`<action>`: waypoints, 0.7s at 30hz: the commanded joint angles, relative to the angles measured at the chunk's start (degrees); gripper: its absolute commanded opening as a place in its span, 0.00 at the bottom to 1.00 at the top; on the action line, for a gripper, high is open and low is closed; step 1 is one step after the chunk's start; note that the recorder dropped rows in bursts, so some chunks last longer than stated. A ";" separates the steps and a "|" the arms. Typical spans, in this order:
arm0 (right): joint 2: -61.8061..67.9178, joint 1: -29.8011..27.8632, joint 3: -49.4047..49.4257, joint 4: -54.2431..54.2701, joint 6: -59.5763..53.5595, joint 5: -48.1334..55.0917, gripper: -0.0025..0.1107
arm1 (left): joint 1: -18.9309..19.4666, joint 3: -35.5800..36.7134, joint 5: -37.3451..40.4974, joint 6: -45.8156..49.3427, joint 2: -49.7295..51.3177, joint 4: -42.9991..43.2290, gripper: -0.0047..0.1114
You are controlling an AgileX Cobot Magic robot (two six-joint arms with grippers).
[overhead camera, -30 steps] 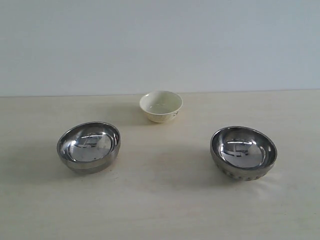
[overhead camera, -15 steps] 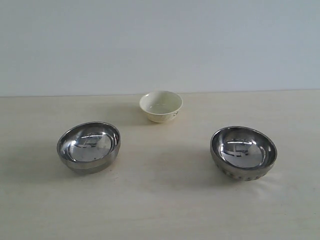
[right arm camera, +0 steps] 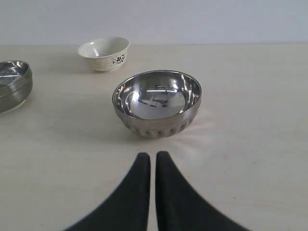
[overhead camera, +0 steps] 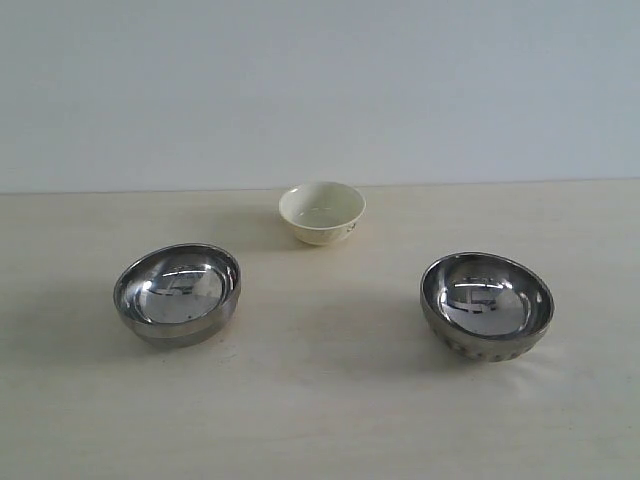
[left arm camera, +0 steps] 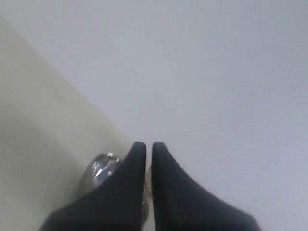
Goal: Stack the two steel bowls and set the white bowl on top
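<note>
Steel dimpled bowl point(right arm camera: 157, 103) sits on the table straight ahead of right gripper point(right arm camera: 152, 155), jaws nearly touching, empty (left gripper point(left arm camera: 148, 146) likewise). Smooth bowl point(overhead camera: 178, 293) well apart leftward; white bowl point(overhead camera: 322, 212) behind, between them.

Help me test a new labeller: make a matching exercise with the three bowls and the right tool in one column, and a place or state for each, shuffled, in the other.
Column one
1. smooth steel bowl
2. dimpled steel bowl
3. white bowl
4. right tool

Column two
A. farthest back, in the middle
B. shut, holding nothing
C. on the right in the exterior view
D. on the left in the exterior view

Pairs: 1-D, 2-C, 3-A, 4-B
</note>
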 commanded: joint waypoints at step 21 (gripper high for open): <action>-0.32 -0.30 0.27 -0.10 0.00 -0.28 0.02 | 0.15 -66.02 43.83 23.86 56.95 14.00 0.07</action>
